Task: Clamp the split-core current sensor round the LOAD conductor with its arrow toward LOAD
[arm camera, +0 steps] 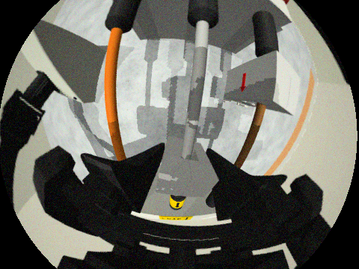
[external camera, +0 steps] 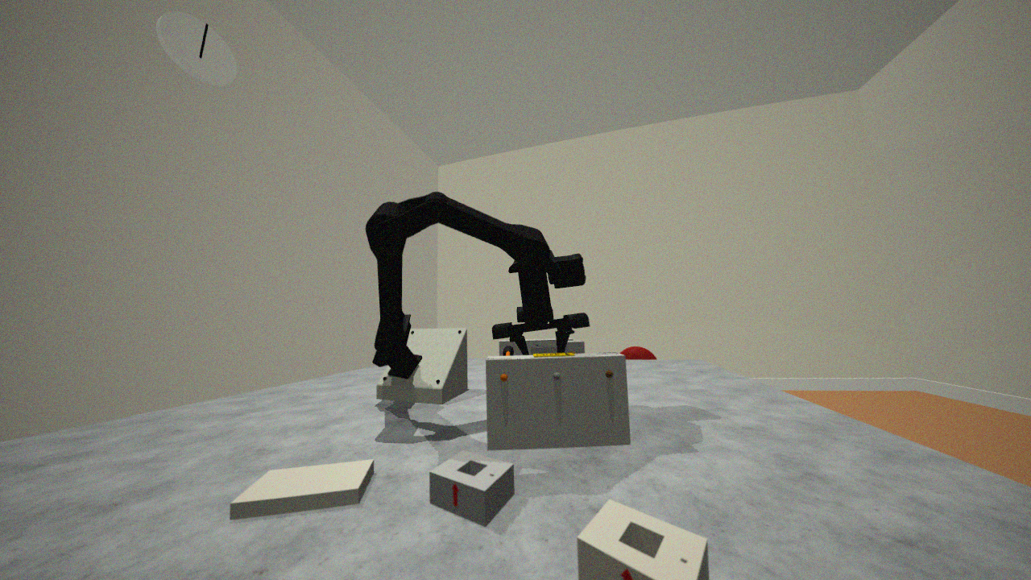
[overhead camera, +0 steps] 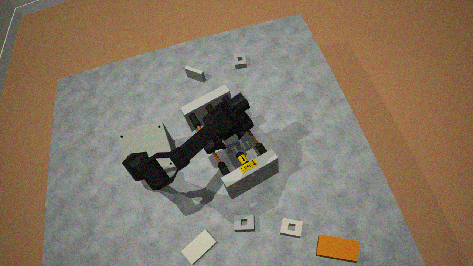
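Note:
My gripper (overhead camera: 230, 139) (external camera: 543, 352) (arm camera: 185, 149) is shut on the grey current sensor (arm camera: 185, 175), low between the two terminal blocks. The grey middle conductor (arm camera: 200, 56) runs into the sensor's opening between my fingers. A yellow collar with an arrow (overhead camera: 242, 158) (arm camera: 177, 204) sits on that conductor, beside the yellow LOAD marker (overhead camera: 248, 166) (external camera: 553, 354) (arm camera: 176, 217) on the front block. The held sensor's arrow is not visible, and I cannot tell whether it is latched. My hand hides the sensor in the top view.
Another sensor with a red arrow (arm camera: 286, 84) is at the brown conductor (arm camera: 247, 146); the orange conductor (arm camera: 111, 75) runs opposite. Terminal blocks (overhead camera: 254, 181) (overhead camera: 204, 99) flank my hand. A sloped box (overhead camera: 142, 140), square-holed blocks (overhead camera: 238, 223) (overhead camera: 285, 228), and an orange slab (overhead camera: 337, 248) stand around.

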`<state>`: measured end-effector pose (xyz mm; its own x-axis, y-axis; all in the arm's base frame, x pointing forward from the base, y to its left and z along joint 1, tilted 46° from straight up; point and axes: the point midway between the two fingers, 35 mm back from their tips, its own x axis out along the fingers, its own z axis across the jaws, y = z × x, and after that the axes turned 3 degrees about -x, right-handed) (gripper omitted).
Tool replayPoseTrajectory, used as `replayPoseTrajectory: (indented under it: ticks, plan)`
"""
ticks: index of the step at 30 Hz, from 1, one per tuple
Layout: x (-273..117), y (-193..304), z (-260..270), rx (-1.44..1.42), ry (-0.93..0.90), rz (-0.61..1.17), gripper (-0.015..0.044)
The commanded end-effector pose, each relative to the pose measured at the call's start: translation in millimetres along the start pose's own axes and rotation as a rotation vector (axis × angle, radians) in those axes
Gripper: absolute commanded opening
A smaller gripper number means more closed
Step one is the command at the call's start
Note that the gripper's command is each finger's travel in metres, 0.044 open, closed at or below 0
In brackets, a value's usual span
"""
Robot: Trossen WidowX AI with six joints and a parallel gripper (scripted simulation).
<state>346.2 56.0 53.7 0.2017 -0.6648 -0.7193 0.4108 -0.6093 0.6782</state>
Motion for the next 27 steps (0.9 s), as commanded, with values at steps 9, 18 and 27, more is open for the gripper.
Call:
replayPoseTrajectory:
  ticks: [9,18,27]
  plan:
    - [0.1,0.0,0.0,0.0,0.0,0.0,0.021]
    - [0.1,0.0,0.0,0.0,0.0,0.0,0.0264]
    - [0.1,0.0,0.0,0.0,0.0,0.0,0.0264]
